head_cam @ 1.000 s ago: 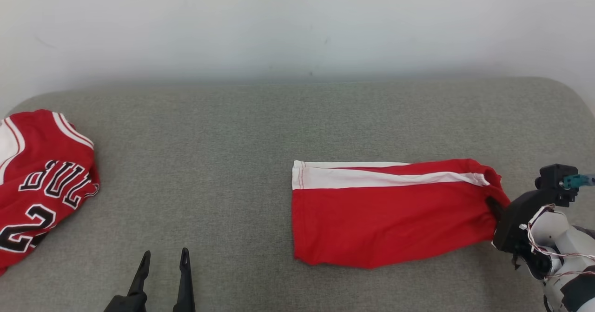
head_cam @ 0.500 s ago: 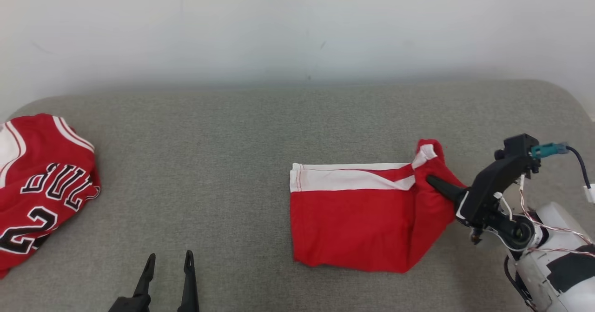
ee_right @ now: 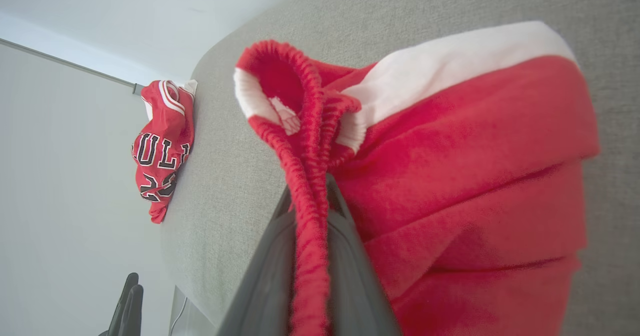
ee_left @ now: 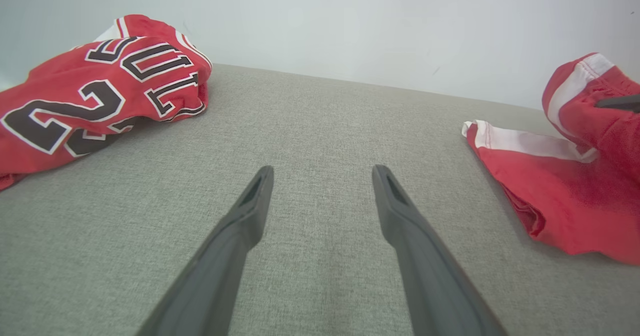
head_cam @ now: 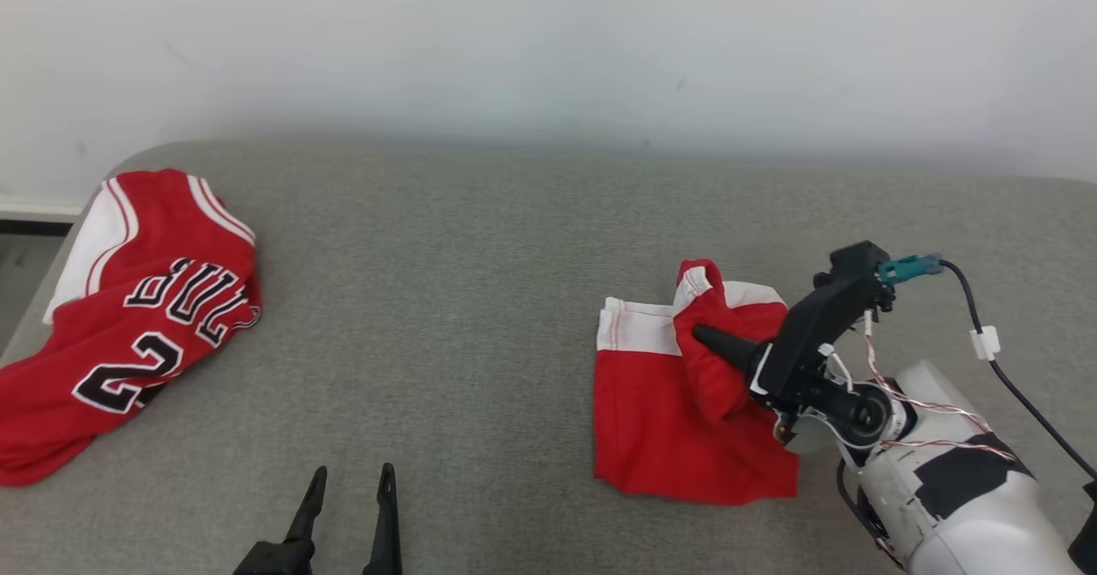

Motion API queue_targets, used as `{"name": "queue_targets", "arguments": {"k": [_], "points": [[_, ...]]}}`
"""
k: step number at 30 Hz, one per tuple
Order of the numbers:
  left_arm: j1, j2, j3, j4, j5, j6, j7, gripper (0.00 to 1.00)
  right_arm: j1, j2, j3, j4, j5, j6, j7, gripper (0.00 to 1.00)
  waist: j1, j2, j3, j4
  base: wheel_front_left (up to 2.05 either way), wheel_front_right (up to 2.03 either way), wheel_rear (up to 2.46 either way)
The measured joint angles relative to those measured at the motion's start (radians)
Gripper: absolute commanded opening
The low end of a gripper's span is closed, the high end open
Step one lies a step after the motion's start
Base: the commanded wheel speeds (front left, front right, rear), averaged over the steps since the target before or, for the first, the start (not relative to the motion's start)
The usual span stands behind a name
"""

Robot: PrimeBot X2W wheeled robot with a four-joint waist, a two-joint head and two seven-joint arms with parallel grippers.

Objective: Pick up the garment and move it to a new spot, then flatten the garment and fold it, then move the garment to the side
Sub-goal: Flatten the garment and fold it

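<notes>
- A plain, pale wall [head_cam: 548, 35] fills the upper part of the head view, bare except for a few faint scuffs right of centre.
- Below it, a grey fabric surface [head_cam: 446, 241] with a woven texture stretches across the frame, its far left corner rounded.
- A soft shadow runs along the line where the two meet.
- At the far left edge, a white baseboard [head_cam: 30, 209] with a dark strip beneath it meets a sliver of grey floor [head_cam: 21, 284].
- Light is even and diffuse, with no hard shadows.
</notes>
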State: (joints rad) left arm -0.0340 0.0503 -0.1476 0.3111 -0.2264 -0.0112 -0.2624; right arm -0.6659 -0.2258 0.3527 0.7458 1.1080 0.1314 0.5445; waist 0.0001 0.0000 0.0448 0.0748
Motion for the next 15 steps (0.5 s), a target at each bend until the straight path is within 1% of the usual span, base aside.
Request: {"name": "queue_targets", "arguments": {"k": [7, 11, 12, 14, 15], "points": [[-0.012, 0.000, -0.027, 0.004, -0.011, 0.008, 0.000, 1.00, -0.015, 0.030, 0.047, 0.078, -0.114, -0.001, -0.059, 0.00, 0.0000, 0.0001, 0.011, 0.050, 0.00, 0.00, 0.00], [-0.015, 0.000, -0.036, 0.005, -0.015, 0.013, 0.000, 1.00, -0.014, 0.043, 0.062, 0.117, -0.155, -0.001, -0.105, 0.00, 0.0000, 0.0001, 0.018, 0.070, 0.00, 0.00, 0.00], [-0.017, 0.000, -0.036, 0.005, -0.015, 0.013, 0.000, 1.00, -0.015, 0.045, 0.062, 0.123, -0.161, -0.001, -0.118, 0.16, 0.0000, 0.0000, 0.020, 0.073, 0.00, 0.00, 0.00], [-0.022, 0.000, -0.035, 0.005, -0.016, 0.016, 0.000, 1.00, -0.014, 0.052, 0.065, 0.137, -0.167, -0.001, -0.138, 1.00, 0.0000, 0.0000, 0.023, 0.076, 0.00, 0.00, 0.00], [-0.025, 0.000, -0.035, 0.005, -0.016, 0.018, 0.000, 1.00, -0.014, 0.055, 0.068, 0.139, -0.167, -0.001, -0.142, 1.00, 0.0000, 0.0001, 0.023, 0.076, 0.00, 0.00, 0.00]]}}
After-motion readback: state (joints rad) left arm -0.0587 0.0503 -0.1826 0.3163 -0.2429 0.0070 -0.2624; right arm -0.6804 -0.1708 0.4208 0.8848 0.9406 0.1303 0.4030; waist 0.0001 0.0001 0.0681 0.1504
